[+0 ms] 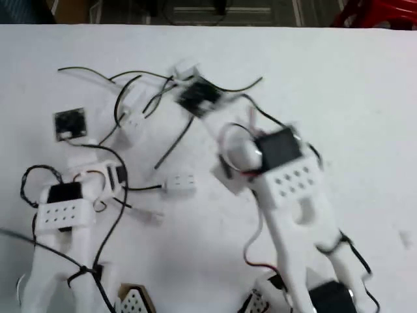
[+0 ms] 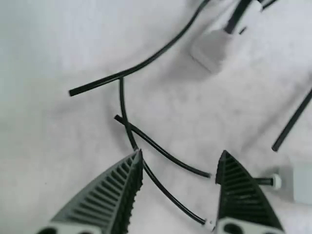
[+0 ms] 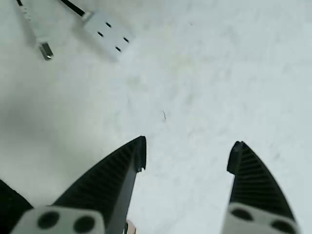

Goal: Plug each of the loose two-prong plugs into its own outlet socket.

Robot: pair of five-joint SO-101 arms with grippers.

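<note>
Nearest, the left hand hangs with its jaws apart over a tangle of black cables. It is empty, likely lining up for a pick. The right hand, also spread and empty, hovers above bare table. Ahead of it the outlet socket lies flat, slots up, ready to take prongs from above. Farther off, what looks like a white plug rests loose on its cable, not yet seated.

It looks like a robotics lab or hobby workshop: a white table carries two white printed arms with exposed wiring, loose black cables strewn about, outlet blocks and a small black module.
</note>
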